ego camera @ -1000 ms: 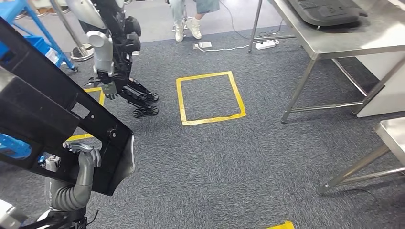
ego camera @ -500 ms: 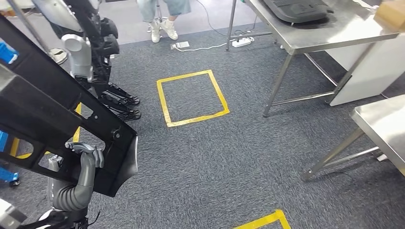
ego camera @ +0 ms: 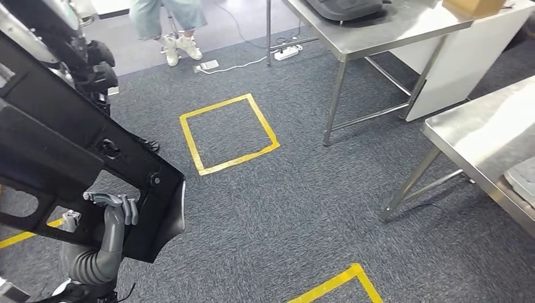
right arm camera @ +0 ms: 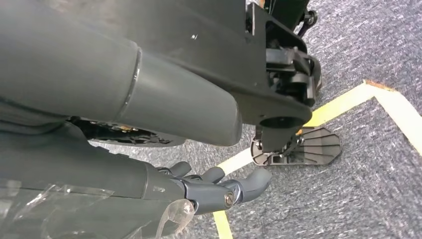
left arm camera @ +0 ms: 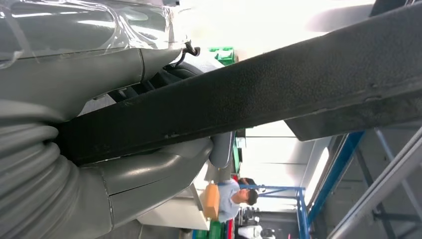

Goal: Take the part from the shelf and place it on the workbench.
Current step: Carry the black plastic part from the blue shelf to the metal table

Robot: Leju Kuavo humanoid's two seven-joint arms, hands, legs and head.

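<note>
Part: big black panel, near left, carried above the carpet.
Left hand: grasping the part's lower edge.
Right hand: fingers loosely curled, holding nothing.
Bench: far right.

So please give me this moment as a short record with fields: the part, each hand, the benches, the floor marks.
part: large black panel, carried at the robot's left side
left hand: grips the panel's lower bar
right hand: holds nothing, fingers loosely curled, hanging above the carpet
benches: steel workbench far right; second steel table nearer
floor marks: yellow tape square on grey carpet
</note>
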